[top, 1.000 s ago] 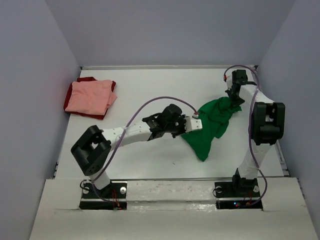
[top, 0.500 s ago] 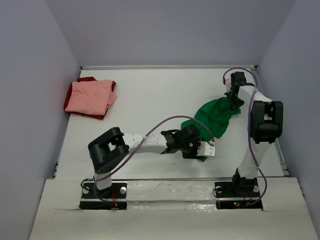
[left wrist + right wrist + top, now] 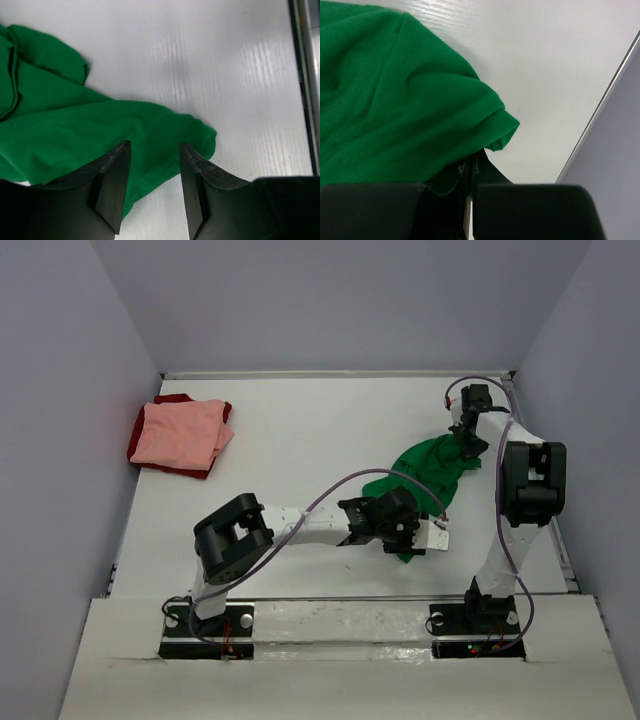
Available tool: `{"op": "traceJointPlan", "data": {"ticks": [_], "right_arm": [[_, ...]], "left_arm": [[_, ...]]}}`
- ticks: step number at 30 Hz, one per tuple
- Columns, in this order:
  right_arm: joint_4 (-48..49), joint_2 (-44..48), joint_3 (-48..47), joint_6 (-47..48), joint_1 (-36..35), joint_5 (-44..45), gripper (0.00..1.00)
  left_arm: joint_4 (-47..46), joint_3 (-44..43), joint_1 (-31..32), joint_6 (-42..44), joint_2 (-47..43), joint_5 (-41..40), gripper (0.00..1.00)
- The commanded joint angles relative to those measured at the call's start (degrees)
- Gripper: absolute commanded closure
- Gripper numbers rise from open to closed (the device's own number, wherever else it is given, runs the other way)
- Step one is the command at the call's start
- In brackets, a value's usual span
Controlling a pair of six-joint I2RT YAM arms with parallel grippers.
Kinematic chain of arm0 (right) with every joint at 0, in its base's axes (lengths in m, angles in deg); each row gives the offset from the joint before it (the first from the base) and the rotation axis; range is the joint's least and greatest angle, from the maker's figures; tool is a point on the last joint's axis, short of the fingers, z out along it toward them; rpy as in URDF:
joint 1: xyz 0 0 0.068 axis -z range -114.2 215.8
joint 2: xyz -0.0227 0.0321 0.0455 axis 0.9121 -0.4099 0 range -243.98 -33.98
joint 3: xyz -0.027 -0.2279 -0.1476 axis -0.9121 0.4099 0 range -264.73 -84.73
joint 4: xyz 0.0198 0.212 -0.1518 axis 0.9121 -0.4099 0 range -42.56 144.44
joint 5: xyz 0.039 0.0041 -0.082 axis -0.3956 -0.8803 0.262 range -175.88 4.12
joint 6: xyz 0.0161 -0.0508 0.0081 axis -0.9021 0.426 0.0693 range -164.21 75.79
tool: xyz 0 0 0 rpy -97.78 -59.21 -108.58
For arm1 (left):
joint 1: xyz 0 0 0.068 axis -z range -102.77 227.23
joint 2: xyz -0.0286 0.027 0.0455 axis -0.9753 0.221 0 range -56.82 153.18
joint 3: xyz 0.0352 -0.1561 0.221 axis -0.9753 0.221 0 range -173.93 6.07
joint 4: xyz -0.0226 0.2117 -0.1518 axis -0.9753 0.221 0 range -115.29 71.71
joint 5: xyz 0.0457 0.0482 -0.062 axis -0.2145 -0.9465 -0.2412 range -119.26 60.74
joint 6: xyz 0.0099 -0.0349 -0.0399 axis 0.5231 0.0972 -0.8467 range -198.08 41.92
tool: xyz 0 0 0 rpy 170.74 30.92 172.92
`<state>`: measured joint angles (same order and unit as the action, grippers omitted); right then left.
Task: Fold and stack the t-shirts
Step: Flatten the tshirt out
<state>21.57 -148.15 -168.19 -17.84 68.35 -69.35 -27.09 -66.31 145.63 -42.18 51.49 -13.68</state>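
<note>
Green t-shirt [image 3: 425, 472]: crumpled in a long heap on the right half of the counter [image 3: 300, 430], running from the far right toward the near middle. Its near end lies flat on the counter.

Left gripper [image 3: 152, 150]: jaws set apart, low over the near tip of the green t-shirt. In the left wrist view the cloth shows in the gap between the two black fingers [image 3: 112, 185]. Whether they touch it I cannot tell.

Right gripper [image 3: 466, 440]: closed tight on a fold at the far right end of the green t-shirt. In the right wrist view the cloth bunches out of the pinched jaws.

Salmon pink t-shirt [image 3: 182, 433]: folded, at the far left of the counter, well apart from the green one.

Dark red t-shirt [image 3: 138, 447]: under the salmon pink one, its edges showing at the left, the top and the near side.

In the way: the left arm [image 3: 300, 525] reaches across the near counter and hides part of the green t-shirt's near end from above. Its purple cable [image 3: 340, 483] arches over it. The right arm [image 3: 525, 485] stands just right of the heap.

Surroundings: grey walls [image 3: 330, 300] close in the counter on three sides. A metal rail [image 3: 305, 75] lines its right edge.
</note>
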Motion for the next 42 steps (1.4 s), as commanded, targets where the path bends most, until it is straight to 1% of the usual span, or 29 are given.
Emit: {"op": "traceJointPlan", "data": {"ticks": [1, 6, 11, 15, 18, 23, 32, 33, 34, 35, 36, 37, 42], "right_arm": [[1.40, -0.26, 0.40, 0.70, -0.09, 0.51, 1.00], [1.31, -0.18, 0.67, 0.87, -0.09, 0.69, 1.00], [1.31, -0.18, 0.84, 0.87, -0.09, 0.69, 1.00], [1.31, 0.09, 1.11, 0.79, -0.09, 0.43, 1.00], [1.31, 0.17, 1.28, 0.88, -0.09, 0.08, 1.00], [1.22, 0.00, 1.20, 0.88, -0.09, -0.01, 1.00], [1.05, 0.09, 1.46, 1.23, -0.09, -0.10, 1.00], [1.05, 0.09, 1.55, 1.31, -0.09, -0.01, 1.00], [1.05, 0.00, 1.55, 1.32, -0.09, 0.08, 1.00], [1.05, 0.00, 1.55, 1.40, -0.09, 0.08, 1.00], [1.05, -0.17, 1.55, 1.32, -0.09, 0.08, 1.00], [1.05, -0.18, 1.55, 1.40, -0.09, -0.01, 1.00], [1.05, -0.61, 1.63, 1.49, -0.09, -0.01, 1.00]], "left_arm": [[0.31, -3.29, 2.96, -0.39, 0.76, 1.83, 0.45], [1.71, -4.08, 5.07, -0.74, 0.94, 3.32, 0.46], [3.12, -3.21, 6.22, 0.22, 0.85, 1.75, 0.46], [2.25, -1.28, 6.31, 1.63, 0.85, -2.37, 0.46], [-1.26, 0.57, 6.04, 2.68, 1.28, -5.97, 0.46], [-2.06, -0.39, 4.99, 2.95, 2.34, -6.52, 0.46], [-2.06, -2.59, 4.99, 3.74, 6.56, -6.43, 0.46], [-1.98, -2.85, 4.99, 3.83, 6.82, -6.35, 0.48], [-1.89, -2.86, 4.99, 3.83, 6.91, -6.26, 0.54], [-1.80, -2.86, 4.99, 3.83, 6.91, -6.17, 0.63], [-1.71, -2.86, 4.99, 3.83, 6.74, -6.08, 0.90], [-1.63, -2.94, 4.99, 3.65, 6.56, -6.08, 1.00], [-0.75, -3.21, 4.90, 3.39, 3.94, -7.83, 1.00]]}}
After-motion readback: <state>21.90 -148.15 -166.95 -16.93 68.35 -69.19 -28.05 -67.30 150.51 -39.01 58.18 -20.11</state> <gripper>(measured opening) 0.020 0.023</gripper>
